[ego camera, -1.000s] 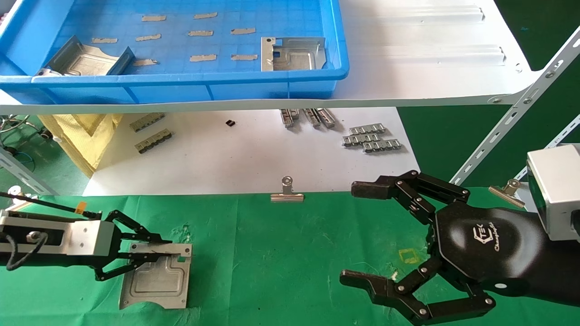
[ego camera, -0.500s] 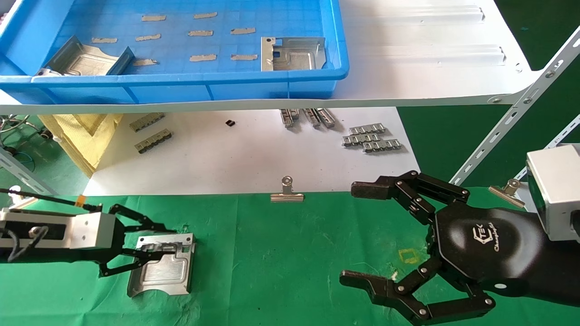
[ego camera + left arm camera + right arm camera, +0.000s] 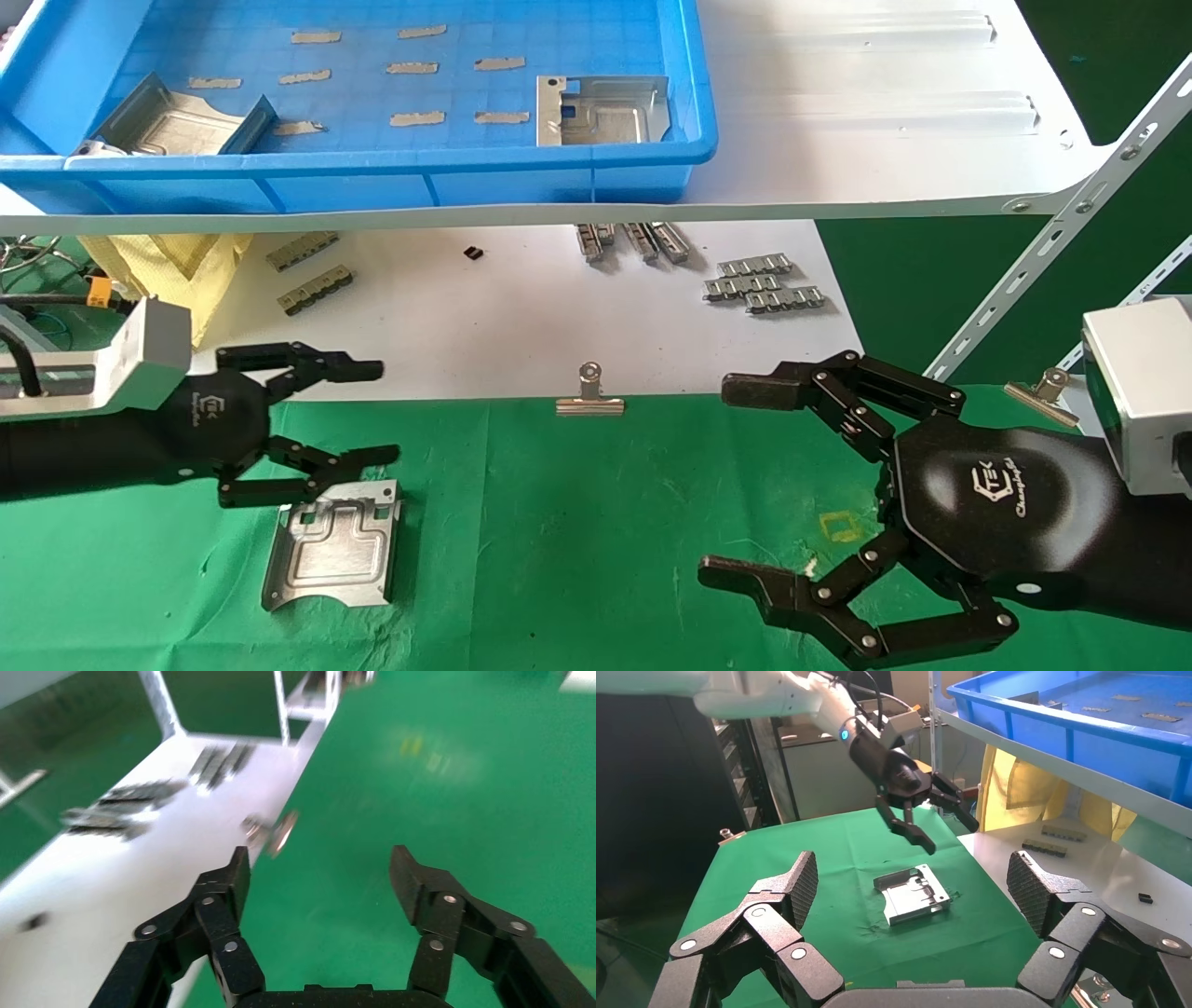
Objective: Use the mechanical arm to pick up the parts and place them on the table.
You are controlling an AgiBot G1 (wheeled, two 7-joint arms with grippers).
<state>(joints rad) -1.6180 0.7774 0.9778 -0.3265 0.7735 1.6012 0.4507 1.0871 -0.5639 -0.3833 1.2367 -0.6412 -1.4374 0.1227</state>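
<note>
A silver stamped metal part (image 3: 331,557) lies flat on the green cloth table (image 3: 577,531) at the front left; it also shows in the right wrist view (image 3: 912,894). My left gripper (image 3: 377,412) is open and empty, raised just above and behind that part, over the cloth's far edge; in its own wrist view (image 3: 320,874) nothing sits between its fingers. Two more parts lie in the blue bin (image 3: 559,168) on the upper shelf: one at its left (image 3: 172,123), one at its right (image 3: 601,110). My right gripper (image 3: 731,480) is open and empty over the cloth at the right.
The white shelf board (image 3: 885,112) holds the bin. Below it a white sheet (image 3: 484,326) carries small ridged clips (image 3: 764,284). A binder clip (image 3: 589,396) pins the cloth's far edge, another (image 3: 1043,390) at the right. Slanted shelf struts (image 3: 1052,252) stand at the right.
My left gripper let go of the part, which now lies flat on the cloth. The gripper opened, lifted and swung back toward the cloth's far edge. My right arm has not moved.
</note>
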